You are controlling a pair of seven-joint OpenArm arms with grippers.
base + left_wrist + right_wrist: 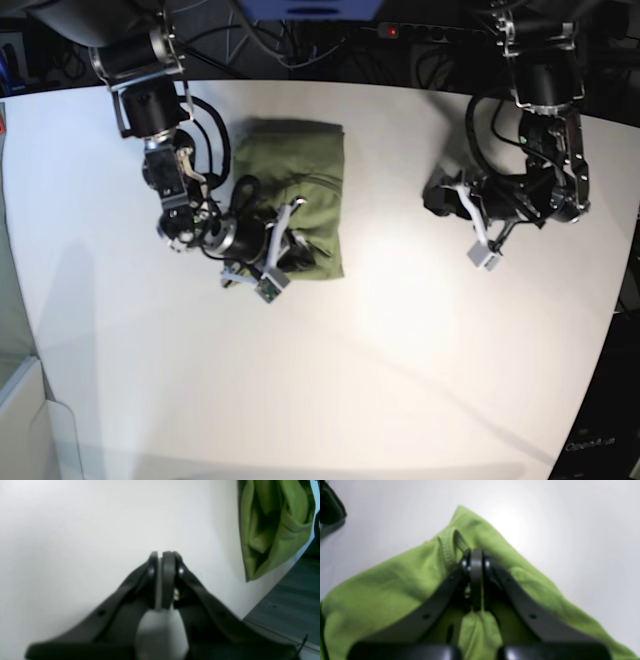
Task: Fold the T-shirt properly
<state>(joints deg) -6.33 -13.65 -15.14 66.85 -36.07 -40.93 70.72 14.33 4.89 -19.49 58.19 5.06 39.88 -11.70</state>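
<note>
The T-shirt [300,170] lies as a green, roughly folded rectangle on the white table [400,350], left of centre in the base view. My right gripper [297,242] is low over its near end. In the right wrist view this gripper [476,553] is shut, its tips on the cloth beside a ribbed hem [447,550]. Whether a fold is pinched between them does not show. My left gripper [432,198] sits apart to the right over bare table. The left wrist view shows that gripper [163,554] shut and empty, with the T-shirt [272,530] off at the upper right.
In the left wrist view the table edge [272,590] runs close by on the right, with dark floor [292,605] beyond it. Cables and a power strip [400,30] lie behind the table's far edge.
</note>
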